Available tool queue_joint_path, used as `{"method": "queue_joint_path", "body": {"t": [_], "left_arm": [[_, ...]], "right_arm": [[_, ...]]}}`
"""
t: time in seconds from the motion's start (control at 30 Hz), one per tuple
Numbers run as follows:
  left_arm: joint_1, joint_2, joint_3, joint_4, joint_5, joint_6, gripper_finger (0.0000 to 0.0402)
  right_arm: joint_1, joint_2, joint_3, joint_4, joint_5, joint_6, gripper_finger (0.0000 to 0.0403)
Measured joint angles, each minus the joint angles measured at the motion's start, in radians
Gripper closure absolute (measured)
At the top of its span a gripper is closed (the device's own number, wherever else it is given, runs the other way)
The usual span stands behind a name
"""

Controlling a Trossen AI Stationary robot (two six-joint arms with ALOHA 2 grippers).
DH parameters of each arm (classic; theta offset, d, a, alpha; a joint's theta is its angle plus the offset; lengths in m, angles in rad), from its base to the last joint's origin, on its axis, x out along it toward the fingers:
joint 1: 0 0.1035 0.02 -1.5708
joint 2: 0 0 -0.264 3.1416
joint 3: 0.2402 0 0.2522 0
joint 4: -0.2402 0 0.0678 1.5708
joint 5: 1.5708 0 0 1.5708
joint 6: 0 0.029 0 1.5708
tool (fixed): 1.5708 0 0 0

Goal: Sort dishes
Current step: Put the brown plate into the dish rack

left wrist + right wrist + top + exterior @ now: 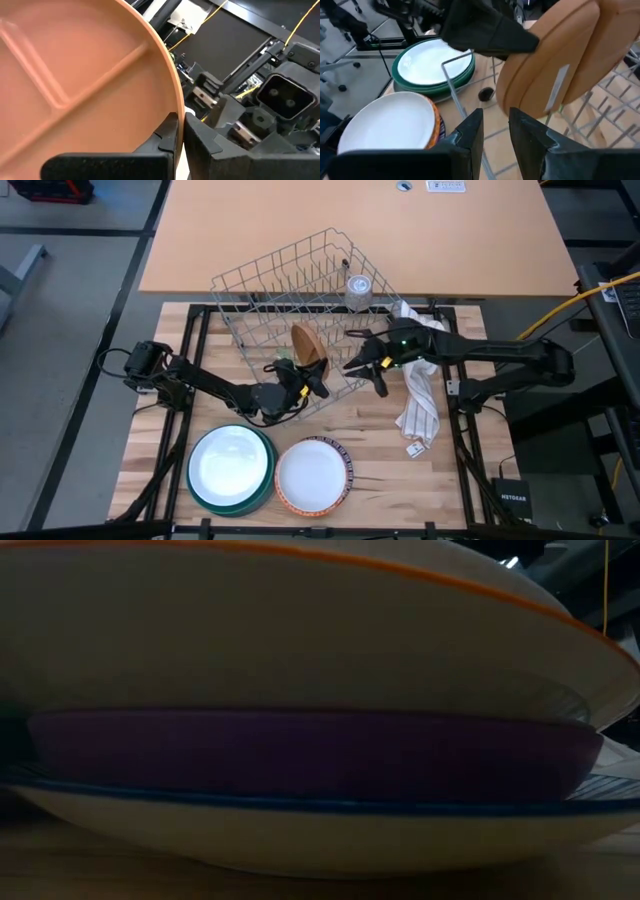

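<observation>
A brown plate (308,343) with moulded sections is held on edge at the grey wire rack (260,290). My left gripper (312,377) comes in from the table's left and is shut on the plate's near rim. My right gripper (495,131) hovers just right of the plate (550,65), open, with nothing between its fingers. Two stacks sit near the front edge. One is a white plate on green ones (232,468). The other is a white plate on an orange-patterned one (313,475). My left gripper pinches the brown plate's rim (174,107) between its two fingers, one on each face. The fingers (487,31) reach in about level from the table's left. The plate is held on edge and tilted at the rack's wires. I cannot tell whether its lower edge rests on them.
A white striped cloth (420,398) lies right of the rack, under my right arm. A clear glass (358,290) stands at the rack's far right corner. The low view is filled by a close stack: an orange-rimmed white plate (300,630), a purple one (300,755), and a blue-rimmed white one (300,835).
</observation>
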Motion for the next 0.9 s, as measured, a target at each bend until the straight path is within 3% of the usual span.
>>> {"method": "queue_joint_path", "body": {"t": [0.4,0.9], "left_arm": [[-0.001,0.000,0.000,-0.023,0.001,-0.060,0.0387],[-0.005,0.000,0.000,-0.048,0.026,-0.040,0.0386]], "right_arm": [[0.000,0.118,0.000,0.074,-0.027,0.000,0.0306],[0.000,0.127,0.000,0.078,-0.035,0.014,0.0306]]}}
